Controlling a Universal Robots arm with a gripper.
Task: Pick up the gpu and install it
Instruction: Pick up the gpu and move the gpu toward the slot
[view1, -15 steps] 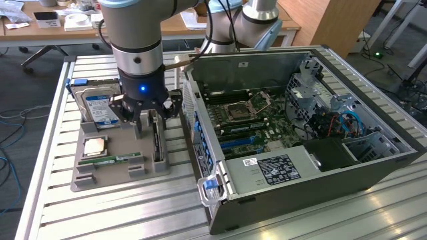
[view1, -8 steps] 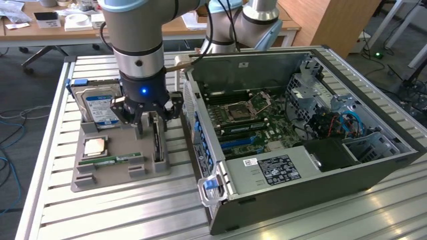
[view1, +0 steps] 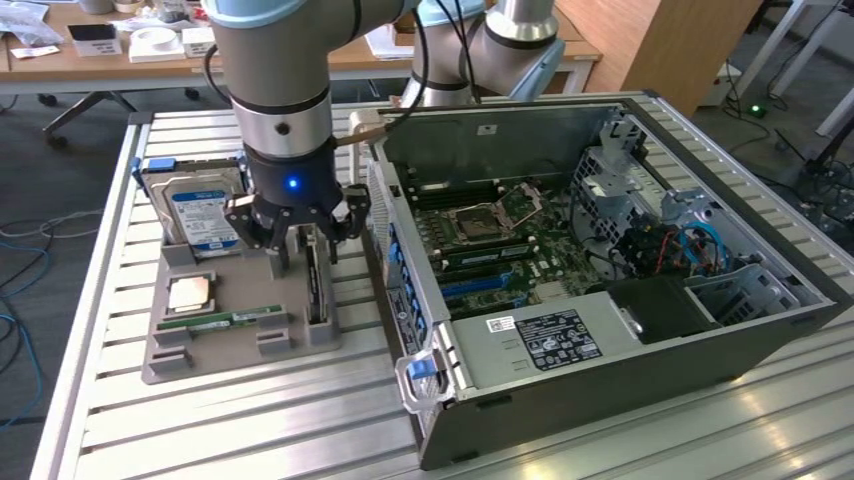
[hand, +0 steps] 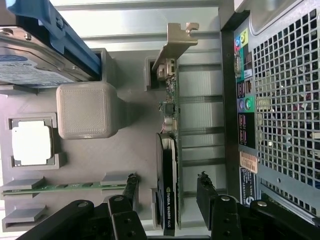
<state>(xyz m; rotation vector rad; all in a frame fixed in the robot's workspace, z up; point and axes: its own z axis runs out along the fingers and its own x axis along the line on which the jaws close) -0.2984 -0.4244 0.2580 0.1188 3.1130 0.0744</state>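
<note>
Pincer (hand: 167, 186) spread wide, straddling gpu (hand: 169, 150) w/ gaps both sides, nothing gripped. Gpu stands on edge in slot of grey holder (view1: 227, 350) on table (view1: 200, 425), just beside open PC case (view1: 601, 340). Card sticker reads "NVIDIA QUADRO".

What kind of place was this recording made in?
Probably a robotics lab or workshop: an open PC case on a slatted metal table, a parts tray beside it, cluttered desks behind.
</note>
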